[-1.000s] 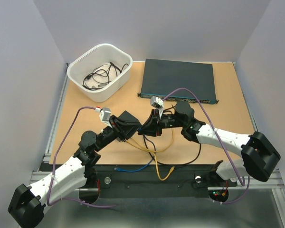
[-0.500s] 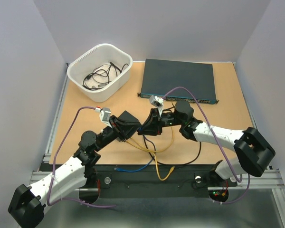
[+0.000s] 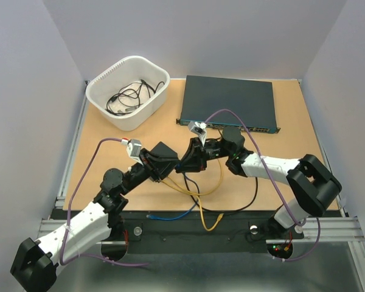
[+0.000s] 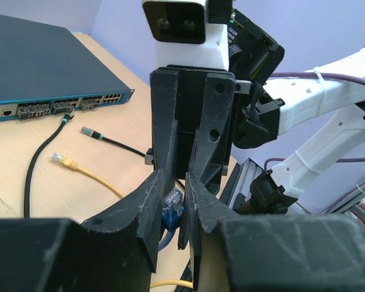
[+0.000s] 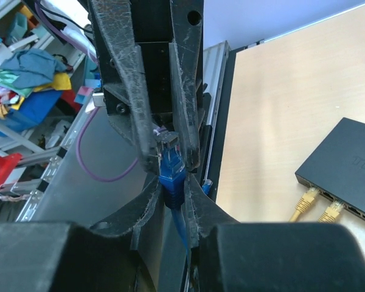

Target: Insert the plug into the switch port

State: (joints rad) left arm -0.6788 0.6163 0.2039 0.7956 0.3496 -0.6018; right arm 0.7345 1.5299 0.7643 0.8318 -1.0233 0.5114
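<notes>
The blue plug (image 4: 172, 208) is held above the table where my two grippers meet tip to tip. My left gripper (image 4: 174, 182) is slightly open around it. My right gripper (image 5: 173, 182) is shut on its blue boot (image 5: 170, 173), with the clear tip pointing at the left fingers (image 5: 143, 131). In the top view the left gripper (image 3: 174, 163) and the right gripper (image 3: 186, 164) hide the plug. The small black switch (image 5: 344, 155) lies beside them, also in the top view (image 3: 164, 149), with two yellow plugs (image 5: 307, 199) in its edge. Its free ports are not clearly seen.
The large dark unit (image 3: 228, 102) lies at the back. A white basket (image 3: 97, 79) with black cables stands back left. Loose yellow (image 3: 201, 190) and black (image 3: 253, 198) cables lie near the front edge. A second blue plug (image 3: 149, 215) lies on the front rail.
The right arm's elbow has swung in and its forearm lies flatter. Both grippers have stayed together on the plug.
</notes>
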